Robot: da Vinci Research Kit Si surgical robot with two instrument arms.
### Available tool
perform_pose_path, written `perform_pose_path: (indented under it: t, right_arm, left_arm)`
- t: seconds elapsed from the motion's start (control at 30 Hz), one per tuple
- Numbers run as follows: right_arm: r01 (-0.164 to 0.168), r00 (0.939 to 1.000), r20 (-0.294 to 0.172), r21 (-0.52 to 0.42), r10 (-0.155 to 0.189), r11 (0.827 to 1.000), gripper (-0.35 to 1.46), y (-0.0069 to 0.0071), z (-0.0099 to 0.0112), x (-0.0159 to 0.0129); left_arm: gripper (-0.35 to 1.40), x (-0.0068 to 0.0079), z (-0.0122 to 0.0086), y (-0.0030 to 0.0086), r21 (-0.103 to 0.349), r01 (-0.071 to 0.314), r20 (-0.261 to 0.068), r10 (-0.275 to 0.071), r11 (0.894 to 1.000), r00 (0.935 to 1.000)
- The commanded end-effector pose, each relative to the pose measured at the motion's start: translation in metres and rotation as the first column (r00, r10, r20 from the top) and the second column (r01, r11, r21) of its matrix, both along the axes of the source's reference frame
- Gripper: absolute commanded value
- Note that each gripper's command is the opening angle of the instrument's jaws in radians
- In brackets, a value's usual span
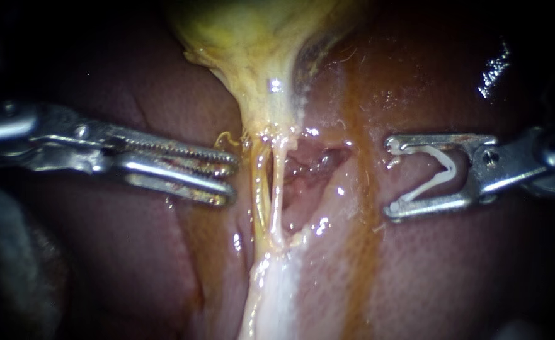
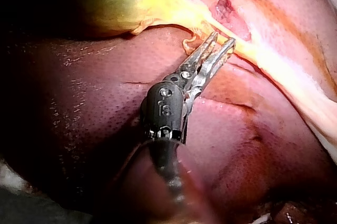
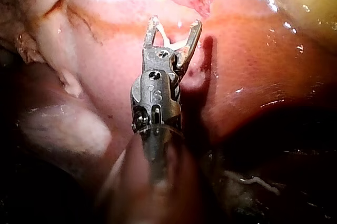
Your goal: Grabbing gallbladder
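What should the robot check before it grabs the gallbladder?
1. Left instrument jaws open: ok, a gap shows, nothing held.
2. Jaws at the gallbladder: not ok, they sit lower, beside the tubes.
3. Gallbladder in sight: ok.
4. Right instrument out of the way: ok, apart from the tubes, holding its white clip.
5. Jaws clear of the liver underneath: cannot tell.

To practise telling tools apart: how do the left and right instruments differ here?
The left instrument has long, toothed jaws, narrowly open; the right instrument has shorter jaws spread wide. The left instrument's jaws hold nothing; the right instrument's hold a white clip. The left instrument's tips sit close beside a tube; the right instrument's stand further off. Both are metal.
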State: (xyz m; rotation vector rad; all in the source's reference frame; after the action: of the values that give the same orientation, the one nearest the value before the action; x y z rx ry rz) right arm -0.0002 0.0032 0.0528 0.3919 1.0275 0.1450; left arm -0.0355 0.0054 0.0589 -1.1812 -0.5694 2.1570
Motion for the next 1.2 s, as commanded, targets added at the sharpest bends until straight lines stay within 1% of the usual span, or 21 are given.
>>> perform_pose_path:
  t: [0.03,0.2,0.27,0.4,0.57,0.7,0.73,0.9,0.97,1.0,1.07,1.2]
  right_arm:
    - [0.000,1.0000,0.000,0.000,0.000,1.000,0.50,0.0000,0.0000,0.0000]
    - [0.000,1.0000,0.000,0.000,0.000,1.000,0.50,0.0000,0.0000,0.0000]
    - [0.000,1.0000,0.000,0.000,0.000,1.000,0.50,0.0000,0.0000,0.0000]
    - [0.002,1.0000,0.002,0.000,-0.002,1.000,0.50,0.0000,0.0000,0.0000]
    - [0.002,1.0000,0.002,0.000,-0.002,1.000,0.50,0.0000,0.0000,0.0000]
    - [0.002,1.0000,0.002,0.000,-0.002,1.000,0.50,0.0000,0.0000,0.0000]
    - [0.002,1.0000,0.002,0.000,-0.002,1.000,0.50,0.0000,0.0000,0.0000]
    - [0.002,1.0000,0.002,0.000,-0.002,1.000,0.50,-0.0001,-0.0001,0.0000]
    - [0.002,1.0000,0.002,0.000,-0.002,1.000,0.50,-0.0001,-0.0001,0.0000]
    - [0.002,1.0000,0.002,0.000,-0.002,1.000,0.50,-0.0001,-0.0001,0.0000]
    - [0.002,1.0000,0.002,0.000,-0.002,1.000,0.50,0.0000,0.0000,0.0000]
    - [0.002,1.0000,0.002,0.000,-0.002,1.000,0.50,0.0000,-0.0001,0.0000]
  left_arm:
    - [0.22,0.0000,0.0000,0.0000,0.000,0.000,0.001,0.000,1.000,1.0000]
    - [0.34,-0.0001,0.0001,0.0003,0.000,0.001,0.001,-0.001,1.000,1.0000]
    - [0.39,-0.0002,0.0004,0.0005,-0.001,0.004,-0.001,-0.004,1.000,1.0000]
    - [0.42,-0.0003,0.0011,0.0012,-0.005,0.012,-0.007,-0.012,1.000,0.9999]
    - [0.44,-0.0005,0.0024,0.0024,0.022,0.038,-0.015,-0.038,0.999,0.9992]
    - [0.46,-0.0008,0.0034,0.0030,0.045,0.067,-0.025,-0.066,0.997,0.9975]
    - [0.46,-0.0009,0.0037,0.0031,0.043,0.070,-0.027,-0.068,0.997,0.9973]
    - [0.46,-0.0012,0.0047,0.0028,0.081,0.101,-0.036,-0.098,0.992,0.9945]
    - [0.46,-0.0013,0.0051,0.0026,0.103,0.118,-0.041,-0.115,0.988,0.9925]
    - [0.46,-0.0014,0.0053,0.0024,0.099,0.122,-0.043,-0.118,0.988,0.9921]
    - [0.46,-0.0016,0.0056,0.0021,0.114,0.129,-0.045,-0.124,0.985,0.9912]
    - [0.40,-0.0018,0.0061,0.0017,0.133,0.127,-0.048,-0.122,0.983,0.9914]
